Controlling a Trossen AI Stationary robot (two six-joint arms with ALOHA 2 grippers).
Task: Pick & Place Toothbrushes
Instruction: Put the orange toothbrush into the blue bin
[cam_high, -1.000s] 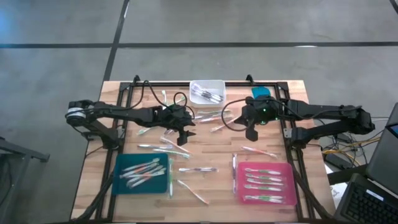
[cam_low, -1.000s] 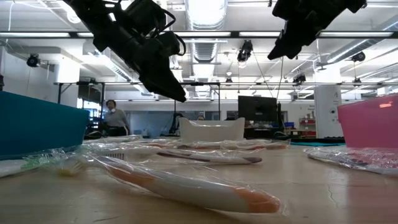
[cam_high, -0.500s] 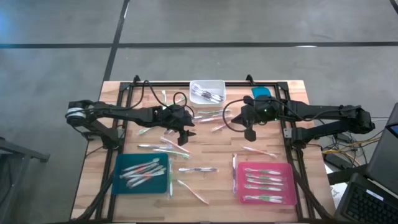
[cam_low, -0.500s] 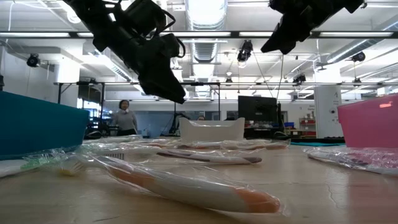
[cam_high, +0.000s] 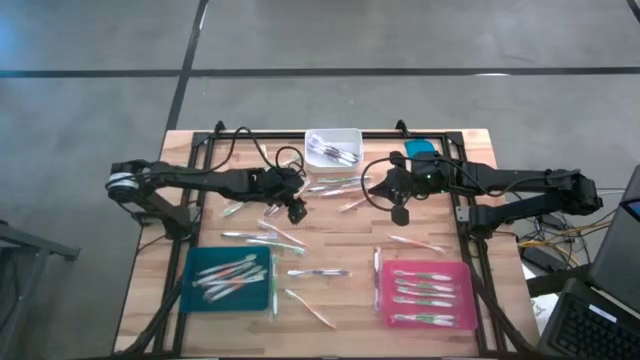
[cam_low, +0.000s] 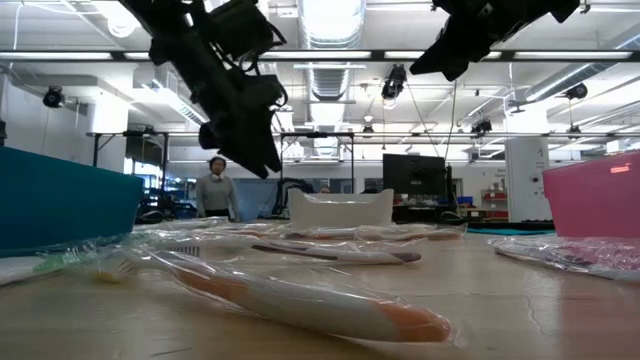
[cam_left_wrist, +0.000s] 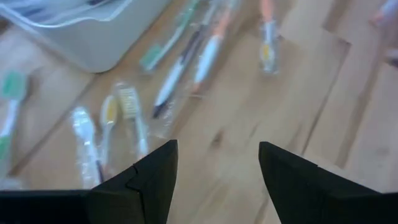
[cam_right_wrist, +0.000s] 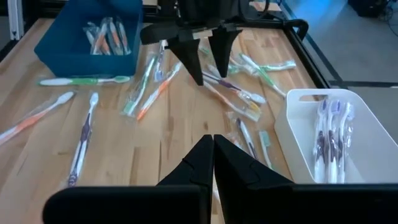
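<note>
Left pincer (cam_high: 297, 211) spread, right pincer (cam_high: 401, 215) pressed together; wrapped toothbrushes (cam_high: 262, 238) blurred.

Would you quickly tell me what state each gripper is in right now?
Left gripper: jaws open, holding nothing, above the loose toothbrushes.
Right gripper: jaws closed, holding nothing.

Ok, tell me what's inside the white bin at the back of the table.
The white bin holds a few wrapped toothbrushes with purple and dark handles, lying side by side. Whether any lie beneath them is covered, so that cannot be seen.
</note>
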